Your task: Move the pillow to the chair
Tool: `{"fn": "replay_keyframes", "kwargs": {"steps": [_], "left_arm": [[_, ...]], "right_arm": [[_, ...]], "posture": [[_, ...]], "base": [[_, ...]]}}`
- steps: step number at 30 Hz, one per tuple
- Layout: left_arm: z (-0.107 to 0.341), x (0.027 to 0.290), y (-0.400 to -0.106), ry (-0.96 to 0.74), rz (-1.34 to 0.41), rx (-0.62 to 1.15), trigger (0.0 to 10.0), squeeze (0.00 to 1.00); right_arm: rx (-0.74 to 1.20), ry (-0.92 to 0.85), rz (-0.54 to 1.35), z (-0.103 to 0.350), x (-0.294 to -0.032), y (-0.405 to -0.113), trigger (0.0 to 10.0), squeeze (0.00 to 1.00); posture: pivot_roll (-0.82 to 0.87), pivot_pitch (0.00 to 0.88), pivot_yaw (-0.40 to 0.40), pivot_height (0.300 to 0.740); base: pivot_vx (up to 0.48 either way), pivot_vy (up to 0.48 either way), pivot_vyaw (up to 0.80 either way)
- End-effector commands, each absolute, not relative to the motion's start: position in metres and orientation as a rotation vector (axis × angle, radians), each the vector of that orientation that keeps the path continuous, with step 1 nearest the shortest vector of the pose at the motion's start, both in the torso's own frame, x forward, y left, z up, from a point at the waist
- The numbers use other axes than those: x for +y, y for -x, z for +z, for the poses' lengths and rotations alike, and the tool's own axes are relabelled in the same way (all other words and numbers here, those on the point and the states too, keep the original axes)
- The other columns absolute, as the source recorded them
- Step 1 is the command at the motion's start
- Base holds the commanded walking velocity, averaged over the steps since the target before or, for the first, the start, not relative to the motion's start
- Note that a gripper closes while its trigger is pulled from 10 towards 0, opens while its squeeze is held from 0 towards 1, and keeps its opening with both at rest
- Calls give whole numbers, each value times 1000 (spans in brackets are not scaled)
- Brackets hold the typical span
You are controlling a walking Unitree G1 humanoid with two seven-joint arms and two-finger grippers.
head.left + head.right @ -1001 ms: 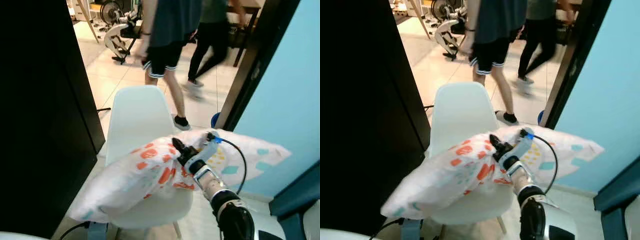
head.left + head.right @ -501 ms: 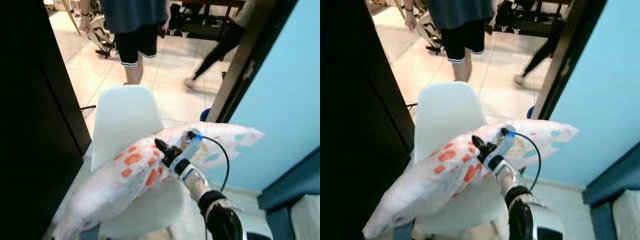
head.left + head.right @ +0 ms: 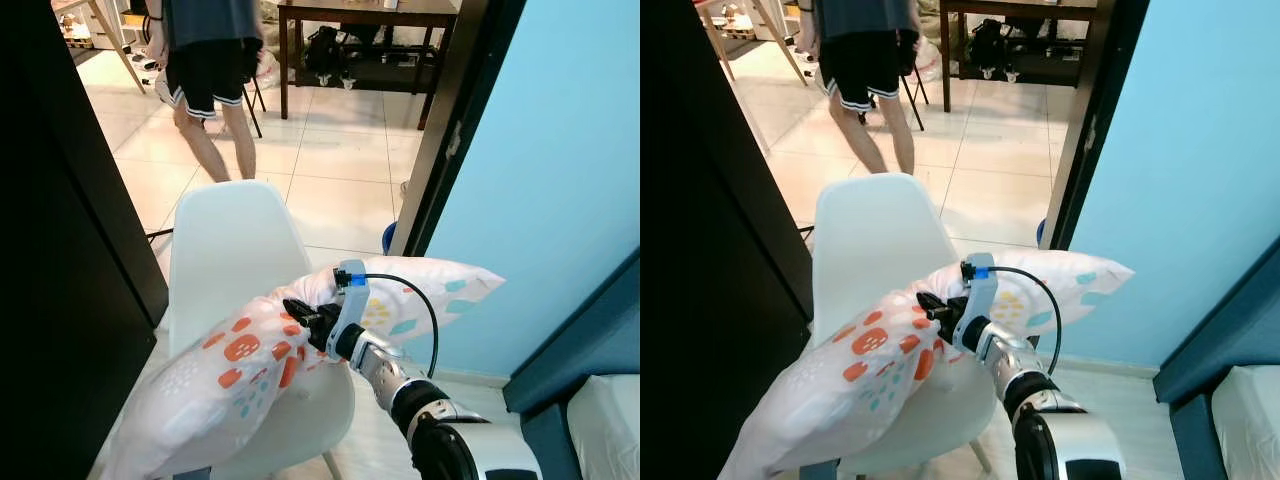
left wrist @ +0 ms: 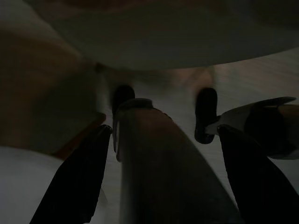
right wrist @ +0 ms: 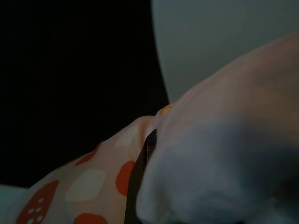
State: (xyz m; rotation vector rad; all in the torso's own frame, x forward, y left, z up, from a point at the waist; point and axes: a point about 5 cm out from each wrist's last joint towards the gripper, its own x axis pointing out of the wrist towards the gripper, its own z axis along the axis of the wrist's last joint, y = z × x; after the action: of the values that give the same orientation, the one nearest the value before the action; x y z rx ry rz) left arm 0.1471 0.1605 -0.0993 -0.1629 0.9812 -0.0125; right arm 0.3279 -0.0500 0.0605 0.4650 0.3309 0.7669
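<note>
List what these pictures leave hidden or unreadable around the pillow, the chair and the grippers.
- Chair seat: head views, covered by the pillow; contact underneath cannot be told.
- Right gripper fingertips: sunk in pillow folds; right wrist view dark and blurred.
- Left gripper: left wrist view very dark; what lies beyond its fingers is unclear.
- Person: cut off by the top edge.

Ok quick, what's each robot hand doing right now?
Right gripper: shut on the pillow, held over the white chair.
Left gripper: open, holding nothing, hanging low by the floor.
</note>
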Motion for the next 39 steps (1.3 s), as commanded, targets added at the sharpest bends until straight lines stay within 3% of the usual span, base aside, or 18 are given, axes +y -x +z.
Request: {"fn": "replay_keyframes", "kwargs": {"steps": [1, 7, 12, 20, 26, 35, 39], "left_arm": [[-106, 158, -130, 178, -5, 1052, 10000, 0], [-106, 159, -129, 175, -4, 1049, 10000, 0], [-106, 160, -129, 173, -2, 1050, 10000, 0], [-106, 159, -130, 164, -10, 1049, 10000, 0], [-106, 157, -130, 170, -11, 1050, 10000, 0], [-108, 154, -124, 170, -17, 1066, 10000, 0], [-109, 154, -122, 157, -28, 1073, 10000, 0]], "right_arm": [[251, -491, 887, 81, -7, -325, 10000, 0], [250, -459, 872, 79, -16, -327, 10000, 0], [271, -393, 858, 76, -18, -327, 10000, 0], [320, -307, 1041, 69, 4, -310, 10000, 0], [392, -522, 959, 72, 8, -314, 10000, 0], [668, -196, 956, 23, -13, -288, 10000, 0], [744, -254, 966, 14, -15, -279, 10000, 0]], "posture": [[19, 95, -62, 740], [21, 92, -67, 740], [19, 88, -68, 740], [14, 89, -70, 740], [14, 101, -71, 725], [11, 115, -75, 685], [9, 117, -76, 665]], "base": [[0, -461, 794], [0, 0, 790], [0, 0, 0], [0, 0, 0], [0, 0, 0], [0, 0, 0], [0, 0, 0]]}}
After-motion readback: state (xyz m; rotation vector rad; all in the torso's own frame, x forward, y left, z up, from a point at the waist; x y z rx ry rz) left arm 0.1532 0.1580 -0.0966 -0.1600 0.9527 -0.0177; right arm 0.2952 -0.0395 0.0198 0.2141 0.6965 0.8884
